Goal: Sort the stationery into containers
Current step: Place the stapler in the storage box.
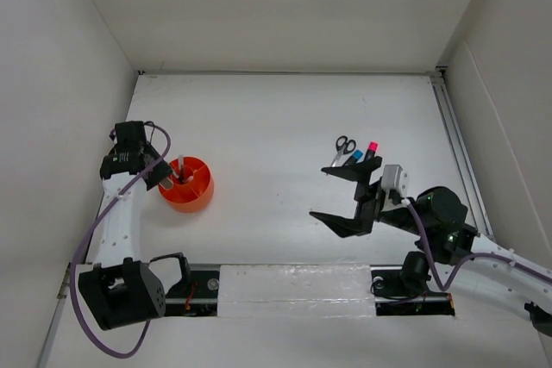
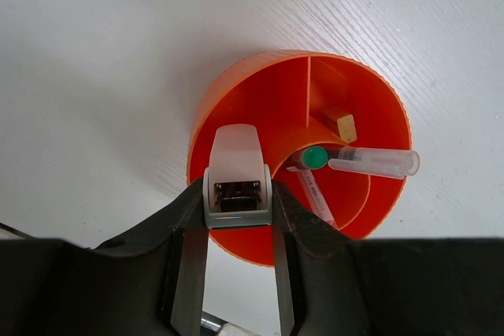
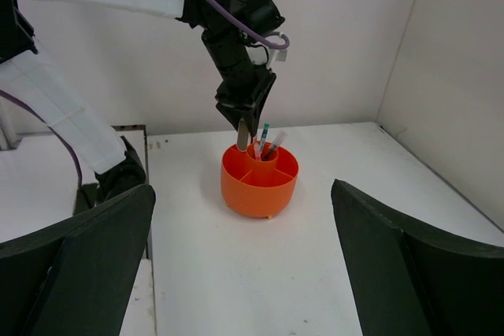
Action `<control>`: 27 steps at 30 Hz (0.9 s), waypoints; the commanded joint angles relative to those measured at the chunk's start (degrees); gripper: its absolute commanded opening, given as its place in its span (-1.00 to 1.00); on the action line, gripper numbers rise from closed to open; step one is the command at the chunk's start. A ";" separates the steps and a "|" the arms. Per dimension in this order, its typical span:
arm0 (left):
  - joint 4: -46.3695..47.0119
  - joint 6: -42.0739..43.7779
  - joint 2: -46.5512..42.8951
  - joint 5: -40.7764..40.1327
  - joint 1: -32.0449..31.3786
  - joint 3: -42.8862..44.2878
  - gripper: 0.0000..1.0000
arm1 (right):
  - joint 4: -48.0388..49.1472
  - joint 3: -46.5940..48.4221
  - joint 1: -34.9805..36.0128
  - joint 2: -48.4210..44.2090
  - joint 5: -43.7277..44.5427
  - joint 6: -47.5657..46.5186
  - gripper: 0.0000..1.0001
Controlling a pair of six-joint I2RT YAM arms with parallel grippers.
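Observation:
The orange cup [image 1: 186, 185] has divided compartments and a middle tube. My left gripper [image 1: 164, 174] hangs over its left rim, shut on a small white and grey item [image 2: 236, 179], which sits above an outer compartment [image 2: 260, 108]. The middle tube holds a green-capped pen [image 2: 316, 157], a clear-capped pen [image 2: 374, 163] and a pinkish pen [image 2: 319, 198]. A small tan eraser [image 2: 344, 125] lies in another compartment. My right gripper [image 1: 345, 196] is open and empty. Just behind it lie black-handled scissors [image 1: 343, 148], a blue highlighter [image 1: 352, 159] and a pink highlighter [image 1: 371, 150].
White walls close the table on the left, back and right. A metal rail [image 1: 453, 140] runs along the right edge. The right wrist view shows the cup [image 3: 260, 181] far ahead with the left arm [image 3: 236, 45] above it.

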 commanded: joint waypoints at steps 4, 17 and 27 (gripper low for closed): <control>2.46 1.62 0.67 2.44 0.03 -0.04 -0.97 | 0.72 0.42 -0.08 -1.99 -2.06 -0.23 0.99; 2.46 2.14 3.40 2.44 0.03 1.09 -0.87 | 0.72 -0.10 -0.08 -3.04 -3.64 -0.23 0.99; 2.46 3.28 0.49 1.54 0.03 2.42 -0.57 | 0.72 -0.10 -0.08 -1.81 -3.64 -0.23 0.99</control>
